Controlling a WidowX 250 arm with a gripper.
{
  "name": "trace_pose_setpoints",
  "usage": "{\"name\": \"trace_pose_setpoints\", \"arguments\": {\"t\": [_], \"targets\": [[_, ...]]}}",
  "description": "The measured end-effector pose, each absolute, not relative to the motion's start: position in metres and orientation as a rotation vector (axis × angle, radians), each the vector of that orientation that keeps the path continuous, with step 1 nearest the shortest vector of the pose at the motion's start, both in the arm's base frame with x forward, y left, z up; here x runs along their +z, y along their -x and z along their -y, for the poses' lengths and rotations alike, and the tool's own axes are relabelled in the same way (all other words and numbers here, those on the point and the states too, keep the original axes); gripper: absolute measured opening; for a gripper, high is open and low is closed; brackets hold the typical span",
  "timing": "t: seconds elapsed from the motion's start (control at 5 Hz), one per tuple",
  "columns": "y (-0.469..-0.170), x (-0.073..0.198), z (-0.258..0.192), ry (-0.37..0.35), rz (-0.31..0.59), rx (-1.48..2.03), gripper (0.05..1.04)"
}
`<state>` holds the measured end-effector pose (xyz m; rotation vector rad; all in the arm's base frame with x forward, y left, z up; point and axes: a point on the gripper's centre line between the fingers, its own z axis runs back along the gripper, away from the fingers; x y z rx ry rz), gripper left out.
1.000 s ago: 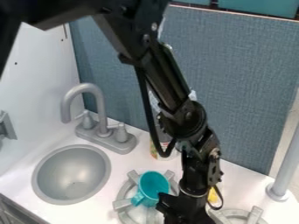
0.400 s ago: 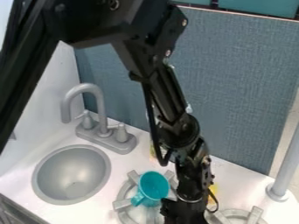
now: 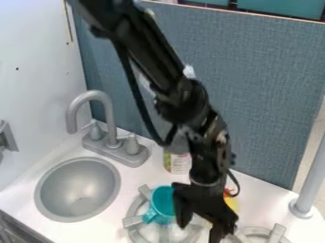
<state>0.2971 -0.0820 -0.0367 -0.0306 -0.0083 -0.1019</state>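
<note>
The black gripper point(image 3: 200, 228) hangs over the right side of the left stove burner point(image 3: 134, 221), its two fingers spread apart. A teal cup point(image 3: 163, 201) sits tilted on that burner, with its handle toward the lower left. The gripper's left finger is right beside the cup and overlaps its right edge; whether they touch I cannot tell. Nothing is seen between the fingers. Just behind the gripper, partly hidden by it, is a yellow object point(image 3: 232, 203) with a bit of red at its top.
A labelled container point(image 3: 177, 163) stands behind the burner, partly behind the arm. To the left are a grey round sink point(image 3: 77, 190) and a faucet point(image 3: 109, 128). A second burner point(image 3: 257, 232) and a grey post point(image 3: 308, 182) are at the right. A blue-grey panel point(image 3: 260, 85) rises behind.
The gripper has risen, and its spread fingers have come into view. The upper arm has shifted, uncovering the wall at the left and more of the labelled container. The cup has kept its place.
</note>
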Motion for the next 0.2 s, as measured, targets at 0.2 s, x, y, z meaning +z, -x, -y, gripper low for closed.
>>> {"name": "trace_pose_setpoints", "arguments": {"t": [0.2], "targets": [[-0.2971,-0.0102,0.0794,0.017,0.018,-0.074,1.001]]}}
